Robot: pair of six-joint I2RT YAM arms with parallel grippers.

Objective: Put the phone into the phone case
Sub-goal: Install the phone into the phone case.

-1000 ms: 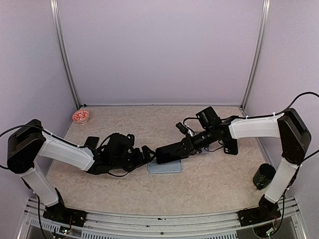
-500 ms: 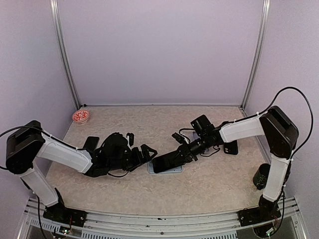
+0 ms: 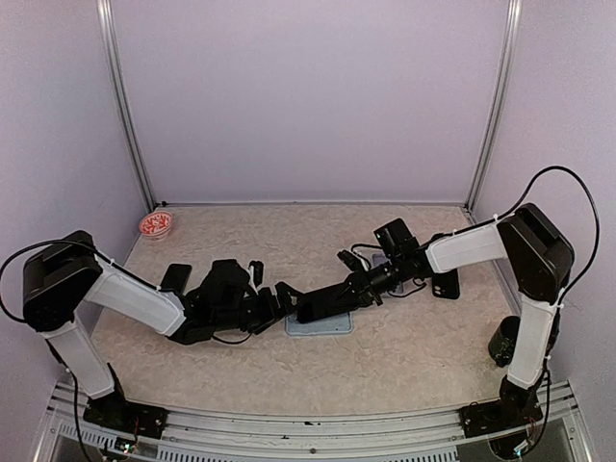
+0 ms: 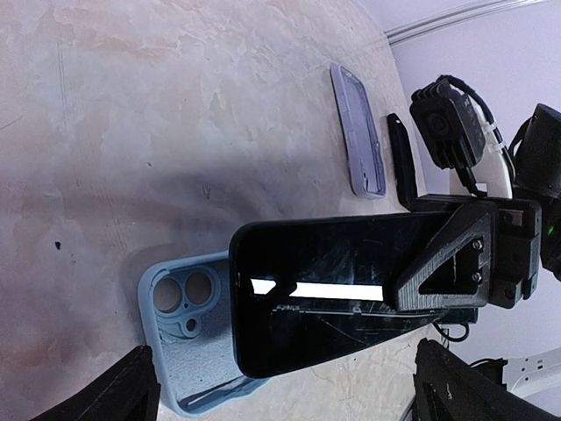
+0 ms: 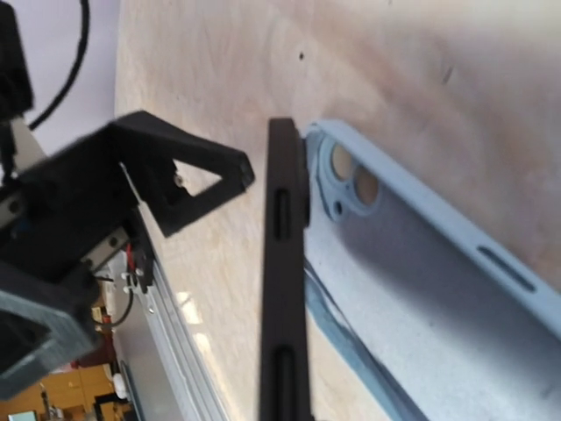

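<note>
The black phone [image 3: 323, 302] hangs tilted over the light blue phone case [image 3: 320, 325], which lies open side up on the table. My right gripper [image 3: 361, 287] is shut on the phone's right end. In the left wrist view the phone [image 4: 324, 289] covers the right part of the case [image 4: 180, 351], whose camera cutout still shows. The right wrist view has the phone [image 5: 285, 289] edge-on beside the case [image 5: 421, 289]; I cannot tell whether they touch. My left gripper [image 3: 276, 300] stands open just left of the case, holding nothing.
A red-and-white dish [image 3: 155, 224] sits at the far left corner. A flat black item [image 3: 175, 276] lies by the left arm and another [image 3: 446, 284] by the right arm. A black cup [image 3: 507, 342] stands at right. A lavender case [image 4: 358, 132] lies beyond the phone.
The right gripper brought the phone down and left over the case, then eased it slightly back up and right. The left gripper stayed open and shifted a little toward the case.
</note>
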